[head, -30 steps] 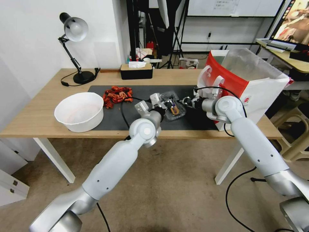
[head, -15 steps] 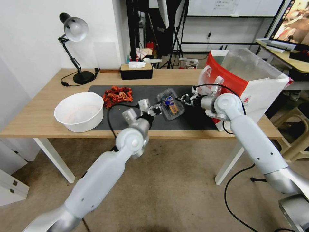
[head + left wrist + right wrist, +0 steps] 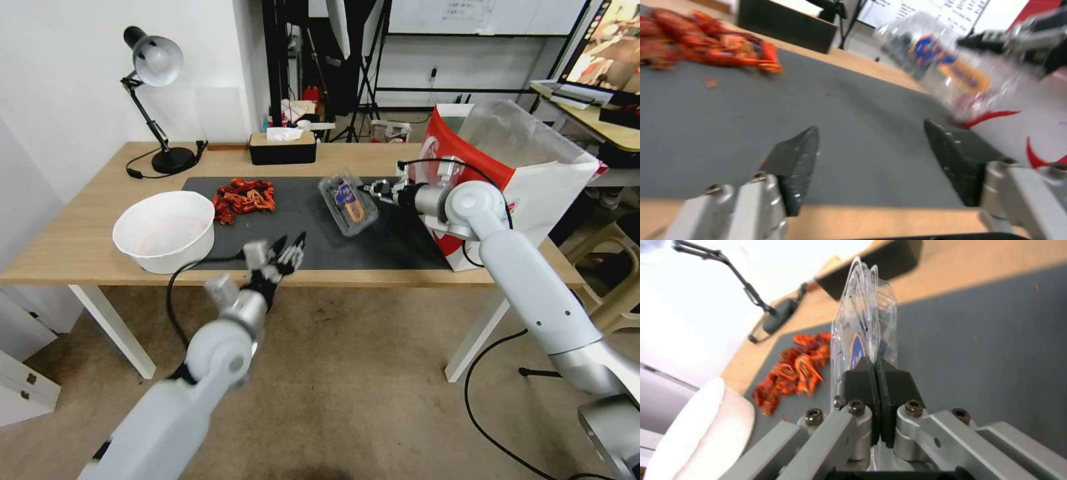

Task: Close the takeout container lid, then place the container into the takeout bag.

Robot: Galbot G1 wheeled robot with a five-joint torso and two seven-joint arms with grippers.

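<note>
Container (image 3: 348, 201): closed clamshell, tilted and lifted off the mat (image 3: 313, 233), held at its edge by the right gripper; it hangs over the mat's far-right part, at about 1 o'clock from the mat's middle.
Lid (image 3: 849, 340): pressed against the other half, the two clear shells edge-on in the right wrist view; the sticker on it shows blue and orange print.
Right gripper (image 3: 369, 189): at 3 o'clock of the container, fingers (image 3: 862, 380) pinched flat together on the container's rim, no gap between the pads.
Container to right gripper: the box juts out straight from the fingertips, away from the wrist, its far end pointing towards the lamp (image 3: 155, 93) side of the table.
Left gripper (image 3: 288, 248): at the near edge of the table (image 3: 80, 227), at 6 o'clock of the mat, well apart from the container; its dark fingers (image 3: 793, 160) are spread wide and hold nothing.
Container to left gripper: up at about 1 o'clock from the left gripper, across bare mat.
Bag (image 3: 533, 167): stands upright at the table's right end, mouth open, silvery lining showing; the container is just beside its red panel, at the bag's 9 o'clock, outside it.
Bowl (image 3: 165, 230): white, at the mat's left edge, 9 o'clock.
Crayfish (image 3: 243, 197): red heap on the mat, at 9 o'clock of the container.
</note>
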